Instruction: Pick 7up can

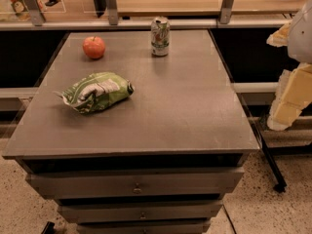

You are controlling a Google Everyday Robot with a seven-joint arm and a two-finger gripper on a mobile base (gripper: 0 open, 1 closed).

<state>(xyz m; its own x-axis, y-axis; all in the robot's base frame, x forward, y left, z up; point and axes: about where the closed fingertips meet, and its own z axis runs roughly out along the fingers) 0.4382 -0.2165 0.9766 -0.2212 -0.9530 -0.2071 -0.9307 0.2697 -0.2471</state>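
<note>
Fingers [287,101] of the gripper [274,82] stood spread wide apart, holding nothing, just off the table's [185,116] right edge. Well apart from them, the 7up can [160,36] stood upright near the far edge, with an apple [93,47] to its left and a chip bag [96,91] lying nearer the front.

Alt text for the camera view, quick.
A white and green 7up can stands upright at the far edge of the grey tabletop, a red apple to its left and a crumpled green and white chip bag nearer. The robot's cream gripper hangs beyond the tabletop's right edge.
</note>
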